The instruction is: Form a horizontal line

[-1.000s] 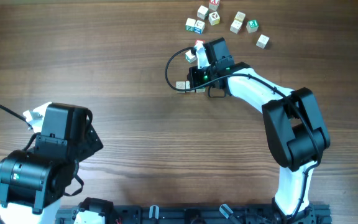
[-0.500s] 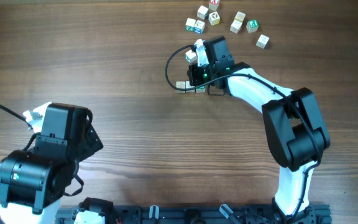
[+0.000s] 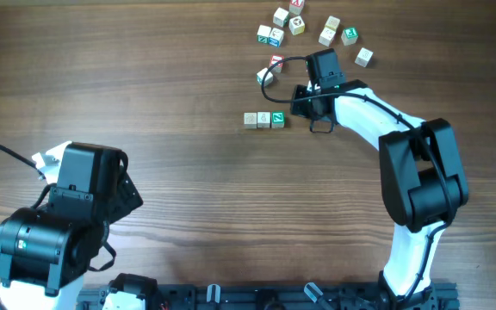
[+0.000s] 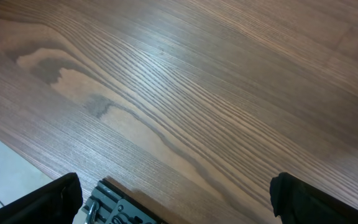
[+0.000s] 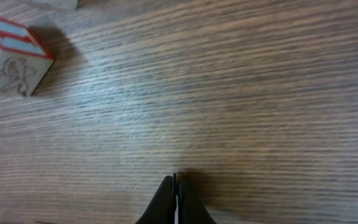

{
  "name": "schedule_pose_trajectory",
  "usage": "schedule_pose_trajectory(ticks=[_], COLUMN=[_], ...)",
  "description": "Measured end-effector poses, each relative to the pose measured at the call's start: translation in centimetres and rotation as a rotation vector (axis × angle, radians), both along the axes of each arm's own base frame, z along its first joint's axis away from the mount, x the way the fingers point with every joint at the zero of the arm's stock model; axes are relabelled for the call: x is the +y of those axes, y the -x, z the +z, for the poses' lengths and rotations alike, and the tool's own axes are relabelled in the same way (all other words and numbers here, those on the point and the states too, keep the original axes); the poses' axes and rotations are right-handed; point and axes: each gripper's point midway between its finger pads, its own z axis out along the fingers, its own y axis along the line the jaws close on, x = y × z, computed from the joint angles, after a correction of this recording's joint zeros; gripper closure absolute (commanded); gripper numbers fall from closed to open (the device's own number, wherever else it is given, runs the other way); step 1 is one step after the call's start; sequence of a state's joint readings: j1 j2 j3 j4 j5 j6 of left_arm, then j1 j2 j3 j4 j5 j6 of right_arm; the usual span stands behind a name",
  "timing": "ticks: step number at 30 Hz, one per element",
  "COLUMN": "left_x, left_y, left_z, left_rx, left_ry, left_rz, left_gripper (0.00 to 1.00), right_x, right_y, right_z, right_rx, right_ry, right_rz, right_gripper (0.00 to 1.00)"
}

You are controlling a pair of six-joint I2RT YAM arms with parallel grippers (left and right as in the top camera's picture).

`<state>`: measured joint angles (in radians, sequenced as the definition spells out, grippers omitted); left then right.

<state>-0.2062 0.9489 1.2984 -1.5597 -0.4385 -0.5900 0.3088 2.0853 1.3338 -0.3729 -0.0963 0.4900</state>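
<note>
the horizontal line [image 3: 264, 120] lies on the wooden table [image 3: 145, 69], in the far half and a little right of centre. it is three small pale cubes touching side by side. its long axis runs straight left to right in the overhead view, parallel to the near edge of the table. the cube at the right end carries a green mark on top, and the other two tops are too small to read. the right gripper [image 5: 174, 190] is just to the right of the row and apart from it, with a strip of bare wood between them. in the right wrist view its fingers are pressed together with nothing between them, tips close to the table. a red-marked cube [image 3: 275, 62] sits far of the row and slightly to its right, with a pale cube [image 3: 263, 77] just beside it on the near left. a thin black cable [image 3: 269, 71] loops over these two. the scattered cubes [image 3: 326, 36] form a loose cluster at the far edge, well apart from the row. the left gripper [image 4: 178, 198] is at the near left, over bare wood, its fingers spread wide and holding nothing.
</note>
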Motion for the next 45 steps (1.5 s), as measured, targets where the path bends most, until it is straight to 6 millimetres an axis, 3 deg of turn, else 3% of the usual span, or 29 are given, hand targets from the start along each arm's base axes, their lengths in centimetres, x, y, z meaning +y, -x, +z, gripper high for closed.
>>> schedule_pose_trajectory(ticks=[10, 22, 45], left_x=[0.0, 0.0, 0.0], left_y=[0.0, 0.0, 0.0], left_z=[0.0, 0.0, 0.0], left_rx=[0.000, 0.000, 0.000], left_ry=[0.000, 0.000, 0.000], left_rz=[0.000, 0.000, 0.000], left_gripper=[0.00, 0.00, 0.00], right_x=[1.7, 2.7, 2.8], right_y=[1.6, 2.1, 3.4], right_z=[0.0, 0.2, -0.1], right_rx=[0.075, 0.084, 0.155], right_ry=[-0.094, -0.144, -0.164], right_rz=[0.051, 0.104, 0.082], right_gripper=[0.95, 0.95, 0.95])
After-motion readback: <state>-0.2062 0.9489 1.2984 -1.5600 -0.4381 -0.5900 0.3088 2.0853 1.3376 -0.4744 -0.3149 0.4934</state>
